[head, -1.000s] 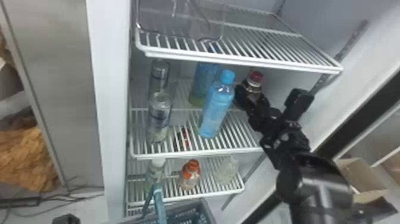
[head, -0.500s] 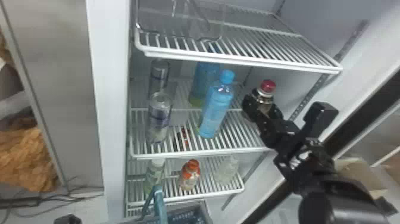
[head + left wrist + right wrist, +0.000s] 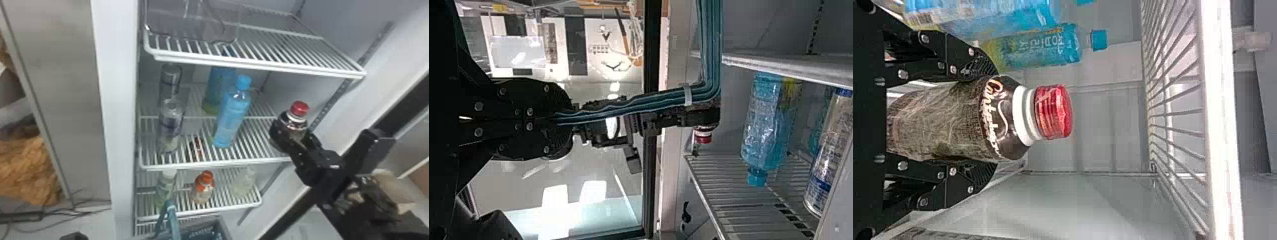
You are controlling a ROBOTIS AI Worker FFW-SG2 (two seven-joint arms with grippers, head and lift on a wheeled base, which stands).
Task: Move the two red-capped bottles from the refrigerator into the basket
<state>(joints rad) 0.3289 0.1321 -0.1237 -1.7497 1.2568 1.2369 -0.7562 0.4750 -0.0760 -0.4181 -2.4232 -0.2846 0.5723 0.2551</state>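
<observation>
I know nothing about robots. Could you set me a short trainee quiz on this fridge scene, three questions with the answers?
1. Which part of the red-capped bottle does the right gripper hold?
a) the cap
b) the body
c) the very bottom

2. True or false: the front blue-capped bottle stands higher up than the orange-capped bottle.

3. Fill in: the handle at the basket is coloured ____.

Key: 1 b; 2 true; 3 teal.
</observation>
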